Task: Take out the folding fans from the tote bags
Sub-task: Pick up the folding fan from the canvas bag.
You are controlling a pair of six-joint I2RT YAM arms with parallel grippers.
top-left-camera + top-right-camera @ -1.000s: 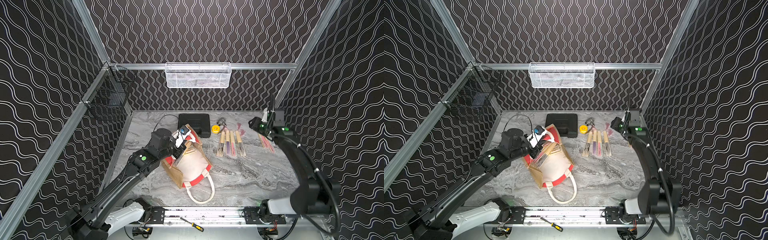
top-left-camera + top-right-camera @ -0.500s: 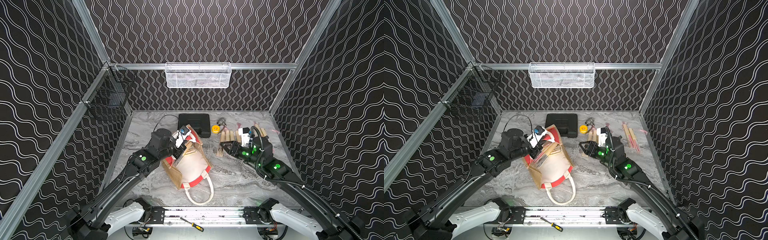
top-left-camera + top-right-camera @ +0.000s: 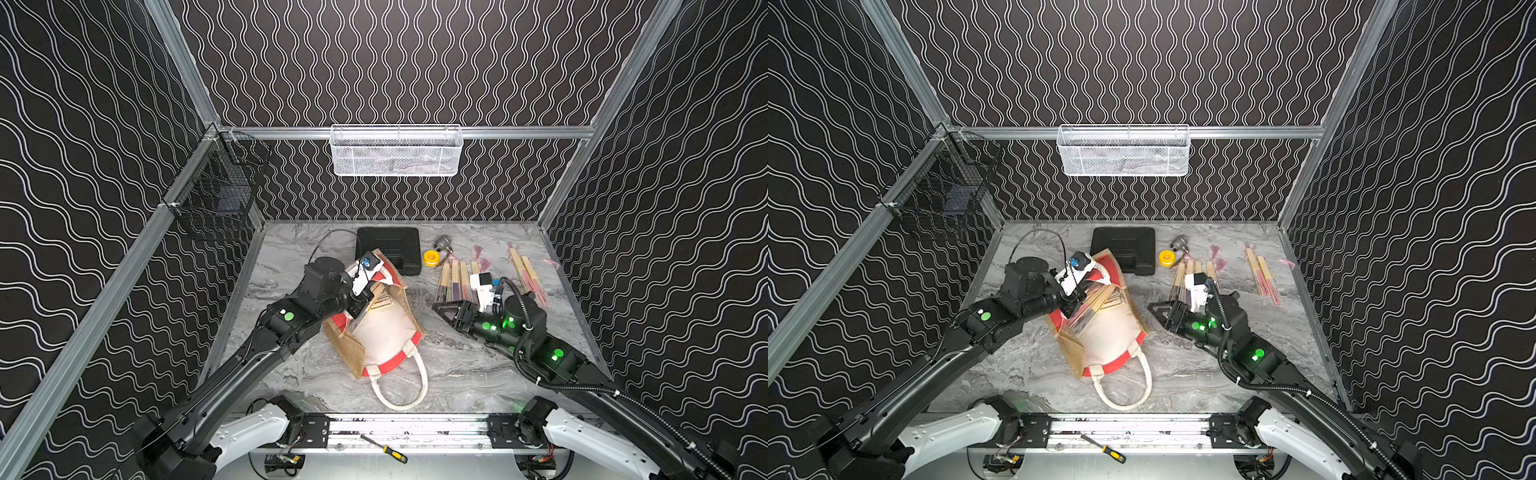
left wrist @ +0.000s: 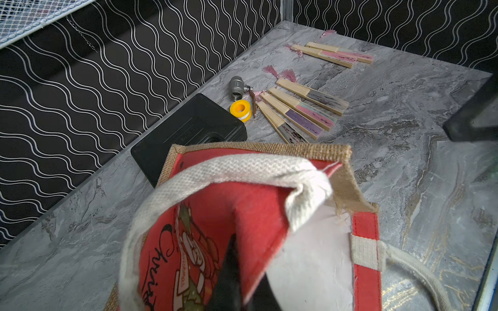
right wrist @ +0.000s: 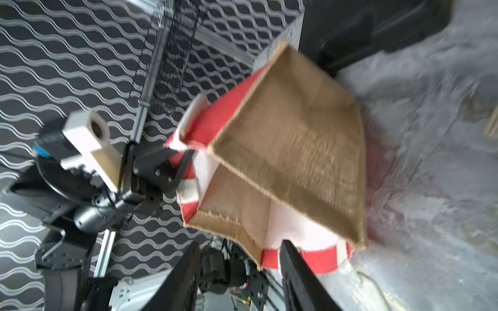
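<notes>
With left hand (image 3: pixel 360 309) pinching the bag (image 3: pixel 388 343) rim open, the spread, empty right hand (image 3: pixel 441 311) should next grab a fan (image 3: pixel 380 299) inside.

— Where's the left arm (image 3: pixel 249 357)?
— It reaches in from the near left corner, and the left gripper (image 3: pixel 360 309) is clamped on the rim of the bag (image 3: pixel 386 332).
— And the right arm (image 3: pixel 552 357)?
— It comes in from the near right corner, forearm low. The right gripper (image 3: pixel 444 309) points toward the left one, jaws apart, holding nothing, just short of the bag.
</notes>
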